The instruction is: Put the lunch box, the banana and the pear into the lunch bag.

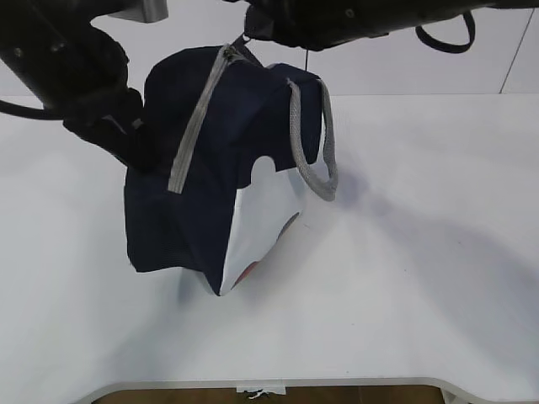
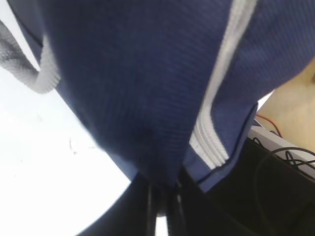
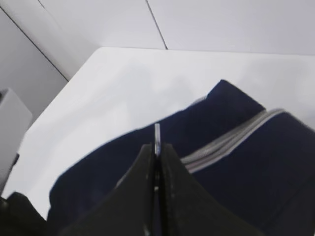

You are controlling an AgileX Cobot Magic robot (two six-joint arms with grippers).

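While the lunch bag (image 1: 210,168) leans on the white bench (image 1: 421,252), left jaws pinch its navy fabric and right jaws clamp the zipper pull (image 3: 157,137).

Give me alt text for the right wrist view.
The right gripper, jaws shut, pinches a thin metal zipper pull above the navy lunch bag, whose grey zipper runs off to the right over a white table.

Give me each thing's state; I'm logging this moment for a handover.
lunch bag: zipped shut, tilted, pulled up at both ends.
zipper: closed along the top.
rope handle: hanging loose.
left end effector: shut, pinching bag fabric.
right end effector: shut on the zipper's ring pull.
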